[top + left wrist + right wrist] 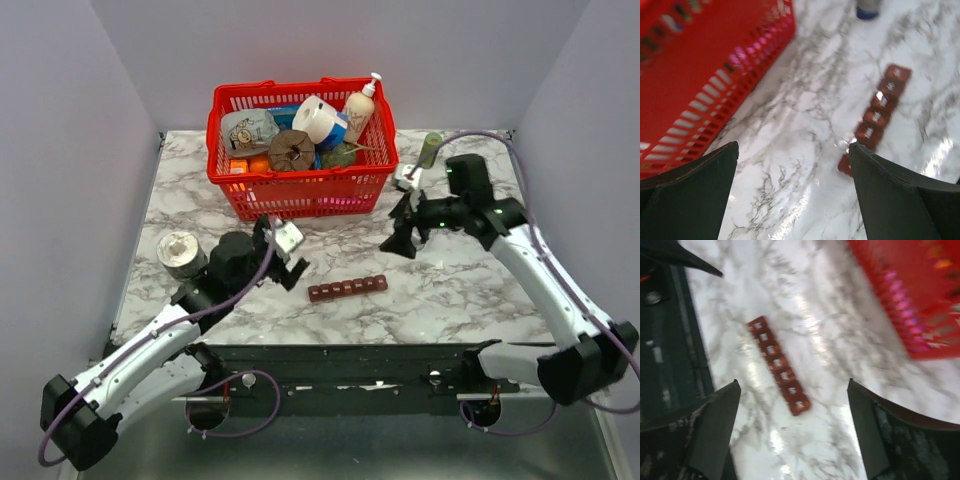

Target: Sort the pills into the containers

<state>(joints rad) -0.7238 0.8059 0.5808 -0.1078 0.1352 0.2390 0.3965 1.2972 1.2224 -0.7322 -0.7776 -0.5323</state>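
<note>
The containers [348, 288] are a dark red-brown strip of small lidded squares lying flat on the marble table, all lids down. The strip lies between my two arms. My left gripper [283, 255] hangs open just left of the strip. In the left wrist view the containers [880, 107] lie beyond the right fingertip, and the gripper [793, 146] has only bare marble between its fingers. My right gripper [403, 228] is open above the table, up and to the right of the strip. In its wrist view the containers [779, 365] lie ahead of the empty gripper [792, 382]. No pills are in view.
A red mesh basket [300, 195] full of household items stands at the back centre. A round grey jar [180, 252] sits left of my left arm. A small bottle [405, 178] and a green cylinder [431, 148] stand at the back right. Grey walls enclose the table.
</note>
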